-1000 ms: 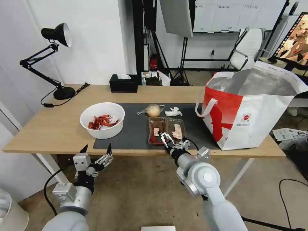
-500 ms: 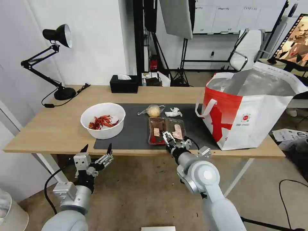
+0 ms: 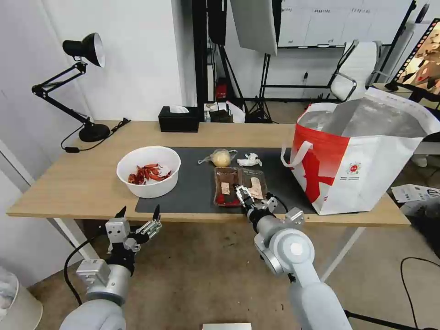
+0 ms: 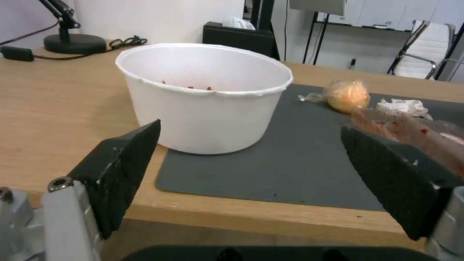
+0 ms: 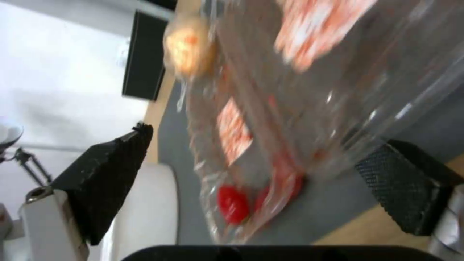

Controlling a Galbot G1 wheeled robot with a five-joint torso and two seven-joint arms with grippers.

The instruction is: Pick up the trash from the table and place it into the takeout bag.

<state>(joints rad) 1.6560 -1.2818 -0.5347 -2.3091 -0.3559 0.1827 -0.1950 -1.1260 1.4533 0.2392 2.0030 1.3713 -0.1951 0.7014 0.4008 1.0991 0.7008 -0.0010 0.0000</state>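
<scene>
One piece of trash, the clear hinged tray (image 3: 239,186) at lower centre on the desk (image 3: 68,183), sits between the right gripper (image 3: 242,195)'s parted jaws, which should likely close gently on its near rim; the left gripper (image 3: 137,214) waits with jaws apart at lower left.

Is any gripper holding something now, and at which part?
Nothing is held. The right gripper is open around the near edge of the clear hinged plastic tray; the left gripper waits open below the table edge.
</scene>
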